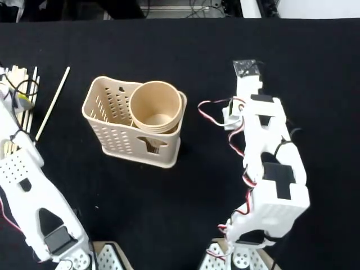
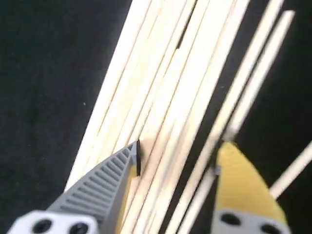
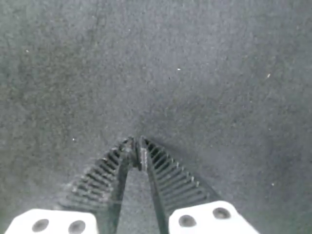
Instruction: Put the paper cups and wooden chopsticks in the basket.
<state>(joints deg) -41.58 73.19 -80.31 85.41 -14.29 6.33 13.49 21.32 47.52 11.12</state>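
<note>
At the far left we see the left pincer (image 2: pixel 178 165) spread wide over the pile of wooden chopsticks (image 2: pixel 165 97). Its grey finger is over the middle of the bundle and the yellow one is toward the far edge, so several sticks lie between the jaws. We judge it is set that way to close on a few at once. Near the pile, a single chopstick (image 1: pixel 53 104) lies apart and slanted on the black desk (image 1: pixel 197 50). In the middle the basket (image 1: pixel 121 143) stands upright, with the paper cups (image 1: pixel 156 107) nested in its right end. That leaves the left part free for the sticks. Well to the right, the right pincer (image 3: pixel 135 146) is pressed together on nothing, low over bare desk; we think it is parked clear of the work.
</note>
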